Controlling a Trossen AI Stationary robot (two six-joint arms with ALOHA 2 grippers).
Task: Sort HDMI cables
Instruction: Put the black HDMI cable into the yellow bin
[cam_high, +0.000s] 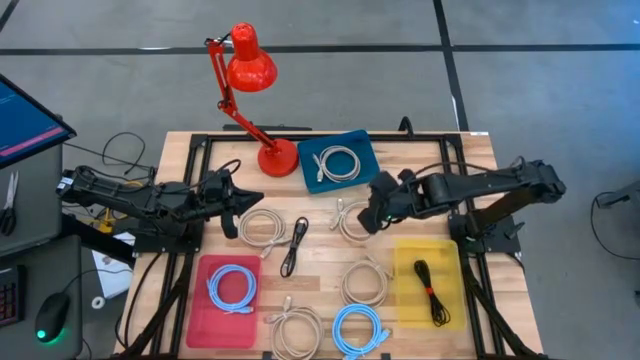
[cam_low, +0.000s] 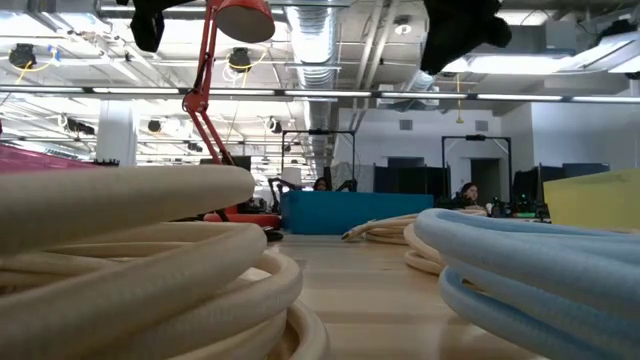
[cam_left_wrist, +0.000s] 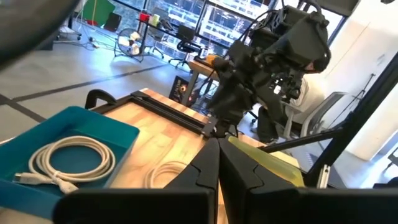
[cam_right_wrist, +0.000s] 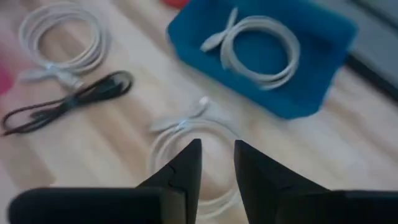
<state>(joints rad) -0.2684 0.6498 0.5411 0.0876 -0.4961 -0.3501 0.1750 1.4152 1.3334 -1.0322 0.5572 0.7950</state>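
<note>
Overhead and both wrist views share the blue tray (cam_high: 340, 160).

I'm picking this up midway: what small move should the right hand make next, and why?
Probably draw back to the right, closing the fingers. The right hand hovers with fingers slightly apart over a loose beige-white coiled cable on the wooden table, and the blue tray beside it already holds a matching coil, but the fingers are closing too high up to grasp this one.
</note>
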